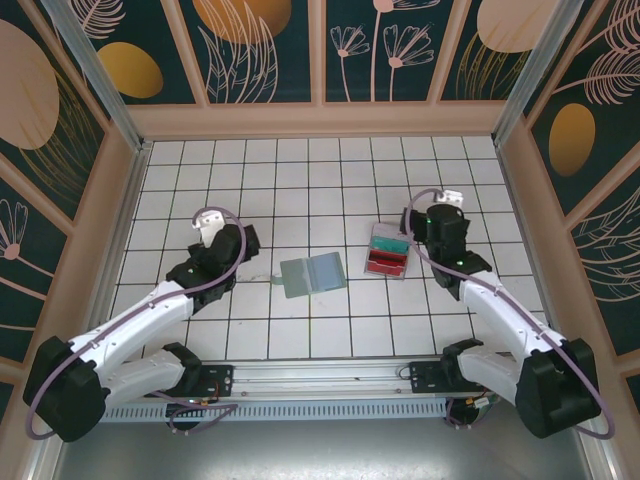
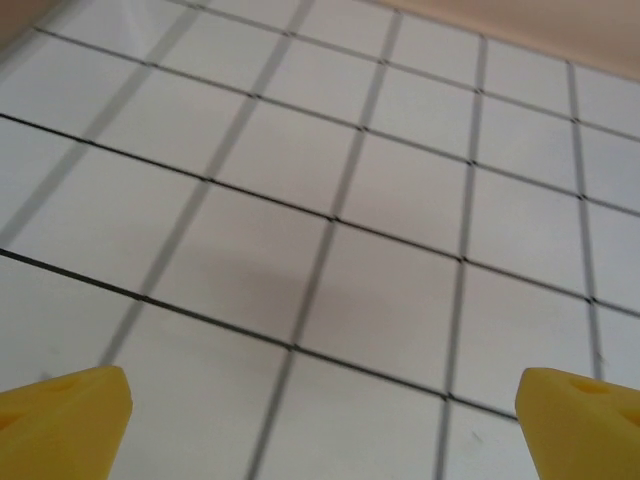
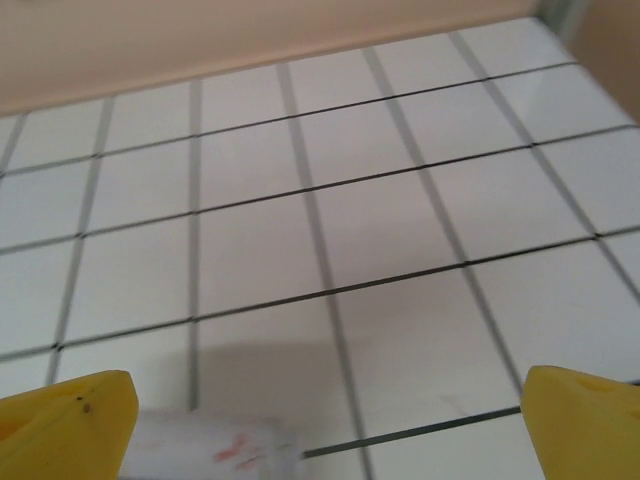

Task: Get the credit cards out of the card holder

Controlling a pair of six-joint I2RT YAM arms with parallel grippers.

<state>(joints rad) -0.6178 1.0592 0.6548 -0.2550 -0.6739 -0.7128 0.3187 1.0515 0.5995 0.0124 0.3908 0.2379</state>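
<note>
The card holder (image 1: 313, 274) lies open and flat at the middle of the tiled floor, one half grey-green, the other bluish-grey. Just to its right the credit cards (image 1: 387, 251) rest in a small teal and red pile. My right gripper (image 1: 425, 222) hovers beside the pile's right edge, apart from it. In the right wrist view its yellow fingertips (image 3: 65, 425) stand wide apart, the right gripper (image 3: 325, 425) is open and holds nothing, and a blurred pale edge with red marks (image 3: 215, 450) lies below. My left gripper (image 1: 243, 240), left of the holder, is open over bare tiles (image 2: 322, 425).
Peach wooden walls (image 1: 320, 120) with dark floral panels close the floor in at the back and both sides. The arm bases sit on a rail (image 1: 320, 380) along the near edge. White tiles with dark grout (image 2: 330, 220) spread around both grippers.
</note>
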